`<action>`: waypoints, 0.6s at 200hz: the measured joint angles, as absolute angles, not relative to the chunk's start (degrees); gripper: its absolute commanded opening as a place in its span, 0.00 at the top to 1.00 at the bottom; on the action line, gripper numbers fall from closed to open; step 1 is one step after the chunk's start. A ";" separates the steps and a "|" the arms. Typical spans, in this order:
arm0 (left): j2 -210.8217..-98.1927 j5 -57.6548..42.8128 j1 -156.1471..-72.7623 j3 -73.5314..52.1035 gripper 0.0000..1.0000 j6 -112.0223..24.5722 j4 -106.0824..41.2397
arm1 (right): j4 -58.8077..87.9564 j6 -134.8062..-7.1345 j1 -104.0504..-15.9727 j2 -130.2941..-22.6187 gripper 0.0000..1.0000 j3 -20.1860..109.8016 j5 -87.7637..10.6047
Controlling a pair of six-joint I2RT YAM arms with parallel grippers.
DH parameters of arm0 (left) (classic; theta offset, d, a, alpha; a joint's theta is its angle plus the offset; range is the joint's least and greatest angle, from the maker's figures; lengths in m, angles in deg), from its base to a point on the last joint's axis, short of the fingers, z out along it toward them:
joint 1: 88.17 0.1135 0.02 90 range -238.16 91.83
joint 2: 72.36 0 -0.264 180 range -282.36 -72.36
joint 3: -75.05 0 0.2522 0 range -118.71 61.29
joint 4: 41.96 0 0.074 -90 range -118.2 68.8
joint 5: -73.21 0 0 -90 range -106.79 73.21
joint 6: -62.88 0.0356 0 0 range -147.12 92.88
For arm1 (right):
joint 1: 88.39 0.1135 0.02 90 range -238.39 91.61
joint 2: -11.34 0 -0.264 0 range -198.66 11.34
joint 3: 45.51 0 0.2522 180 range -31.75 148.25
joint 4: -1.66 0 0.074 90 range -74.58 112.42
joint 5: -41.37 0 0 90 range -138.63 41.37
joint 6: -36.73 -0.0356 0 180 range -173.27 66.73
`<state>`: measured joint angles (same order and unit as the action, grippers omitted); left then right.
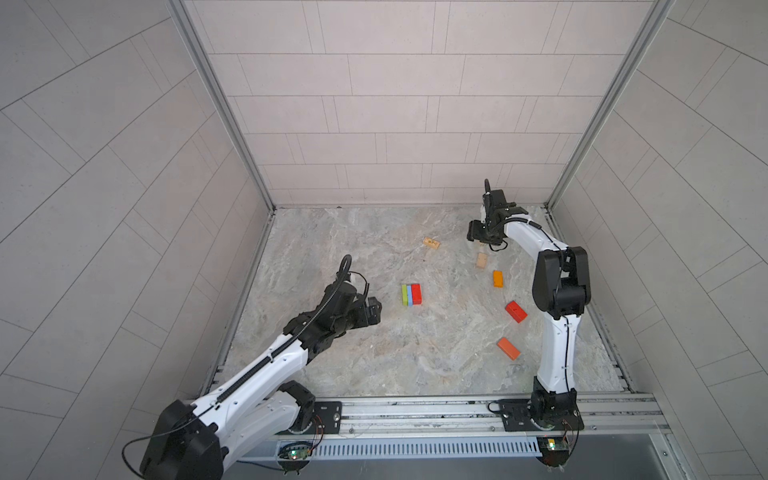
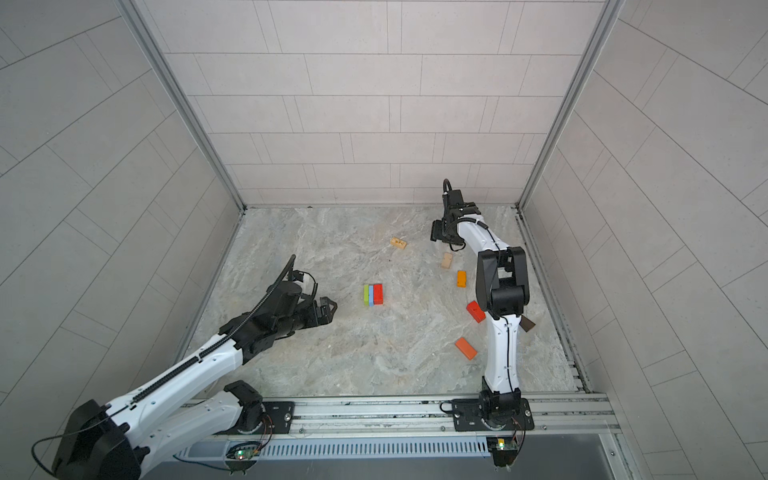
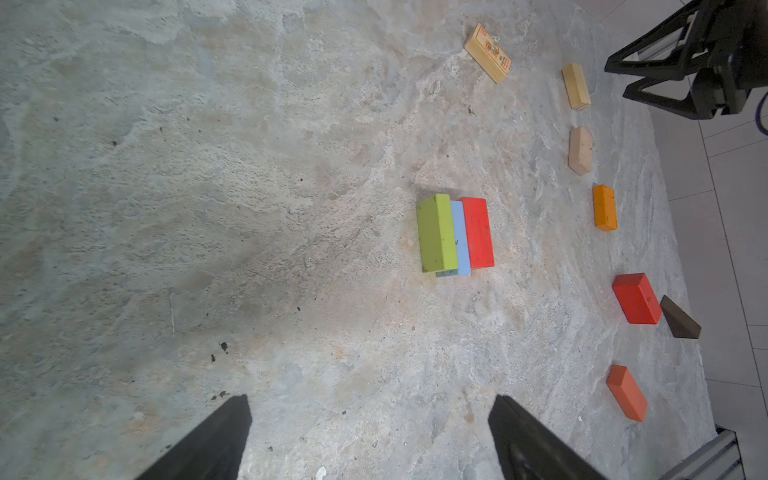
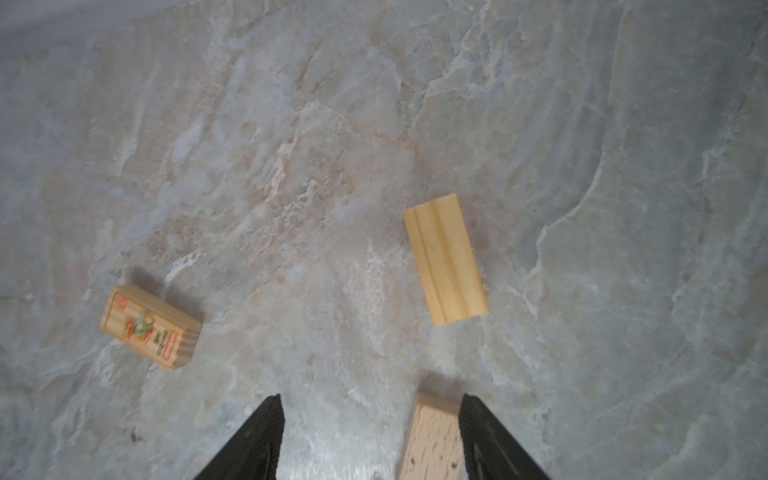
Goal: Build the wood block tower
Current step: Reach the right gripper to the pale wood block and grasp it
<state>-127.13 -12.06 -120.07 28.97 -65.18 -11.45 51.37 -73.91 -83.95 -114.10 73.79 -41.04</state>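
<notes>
A lime green block, a light blue block and a red block lie side by side as the tower's only layer. My left gripper hovers open and empty to the left of that layer, apart from it. Loose at the right are a printed tan block, a yellowish tan block, an orange block, a red block, an orange-red block and a dark brown block. My right gripper is open above a pale tan block, which lies beside one finger.
The marble tabletop is boxed in by tiled walls at the back and both sides. A metal rail carrying both arm bases runs along the front edge. The right arm's elbow stands over the red and dark brown blocks.
</notes>
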 measured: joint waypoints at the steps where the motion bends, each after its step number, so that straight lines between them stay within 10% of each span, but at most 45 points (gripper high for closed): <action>1: -127.08 -12.08 -120.07 28.97 0.03 -65.18 -11.43 | 51.50 -73.76 -83.95 -114.52 0.32 74.21 -41.17; 120: -126.34 -15.21 -120.07 30.46 0.00 -66.32 -10.75 | 55.94 -67.77 -85.96 -128.18 0.41 90.80 -47.31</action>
